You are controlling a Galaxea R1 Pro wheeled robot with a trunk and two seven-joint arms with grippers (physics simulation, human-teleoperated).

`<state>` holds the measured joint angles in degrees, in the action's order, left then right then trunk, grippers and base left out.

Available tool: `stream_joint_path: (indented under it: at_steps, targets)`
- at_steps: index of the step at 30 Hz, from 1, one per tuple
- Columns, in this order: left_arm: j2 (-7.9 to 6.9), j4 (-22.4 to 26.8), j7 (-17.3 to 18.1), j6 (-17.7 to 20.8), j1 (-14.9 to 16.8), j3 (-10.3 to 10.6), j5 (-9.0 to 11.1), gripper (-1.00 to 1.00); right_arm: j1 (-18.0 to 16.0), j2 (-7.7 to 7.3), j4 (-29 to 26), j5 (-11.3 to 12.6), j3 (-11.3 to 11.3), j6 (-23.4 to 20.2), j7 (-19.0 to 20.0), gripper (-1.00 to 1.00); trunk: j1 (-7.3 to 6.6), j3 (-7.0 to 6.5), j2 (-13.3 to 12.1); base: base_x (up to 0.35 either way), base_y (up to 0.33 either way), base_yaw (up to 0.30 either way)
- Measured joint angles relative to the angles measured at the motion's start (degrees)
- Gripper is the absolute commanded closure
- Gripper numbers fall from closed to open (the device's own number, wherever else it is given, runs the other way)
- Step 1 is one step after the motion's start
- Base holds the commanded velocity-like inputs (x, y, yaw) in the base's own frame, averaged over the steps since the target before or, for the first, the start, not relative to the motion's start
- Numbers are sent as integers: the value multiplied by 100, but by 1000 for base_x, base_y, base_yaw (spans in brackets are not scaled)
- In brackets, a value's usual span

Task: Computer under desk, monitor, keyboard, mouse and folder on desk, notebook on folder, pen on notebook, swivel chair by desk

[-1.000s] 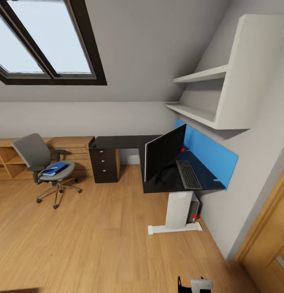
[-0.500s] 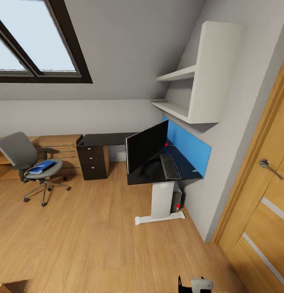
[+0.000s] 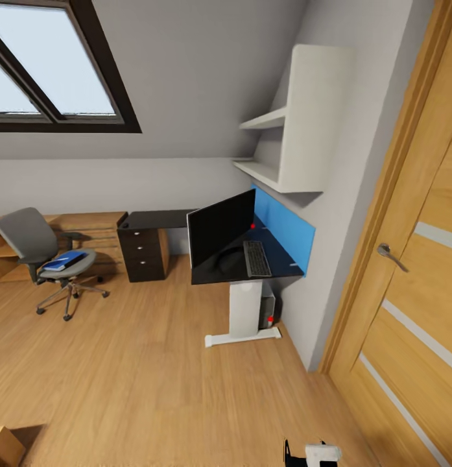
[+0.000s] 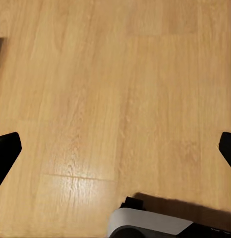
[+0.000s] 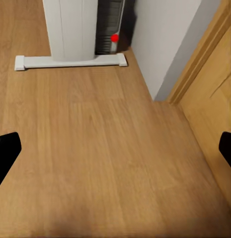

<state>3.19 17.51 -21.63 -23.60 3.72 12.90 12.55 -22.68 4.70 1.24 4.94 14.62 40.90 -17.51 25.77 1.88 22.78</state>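
The black desk stands across the room against the right wall. On it the monitor stands with the keyboard to the right of it. The computer sits under the desk beside the white leg, and its dark front and red mark are also seen up close. Far left, the grey swivel chair carries the blue folder on its seat. Mouse, notebook and pen are too small to make out. My left gripper and right gripper hang open over bare wooden floor.
A wooden door with a metal handle fills the right side. White wall shelves hang above the desk. A dark drawer unit and a light wooden chest stand at the back. A cardboard box sits bottom left.
The head camera has swung right and drawn back, so the desk and chair look smaller and further left and more of the door shows. Nothing in the room has moved.
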Motion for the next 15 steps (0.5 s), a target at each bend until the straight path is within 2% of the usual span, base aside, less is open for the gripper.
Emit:
stream_joint_path:
  at_steps: [4, 11, 15]
  targets:
    - [-6, 1, -1, 0, 1, -3, 4, -100, 0, 6, -1, 6, 3, 5, -1, -100, -1, 0, 0, -184, -217, 0]
    - [-9, 0, 1, 1, 0, -4, 5, -100, 0, 17, -2, 4, 3, 9, 7, -100, -2, 0, 1, -22, -304, 0]
    - [-12, -8, -16, -1, 0, -5, 7, -100, -4, -55, -55, 9, -7, 15, -19, -100, 0, 0, -3, 0, -27, 0]
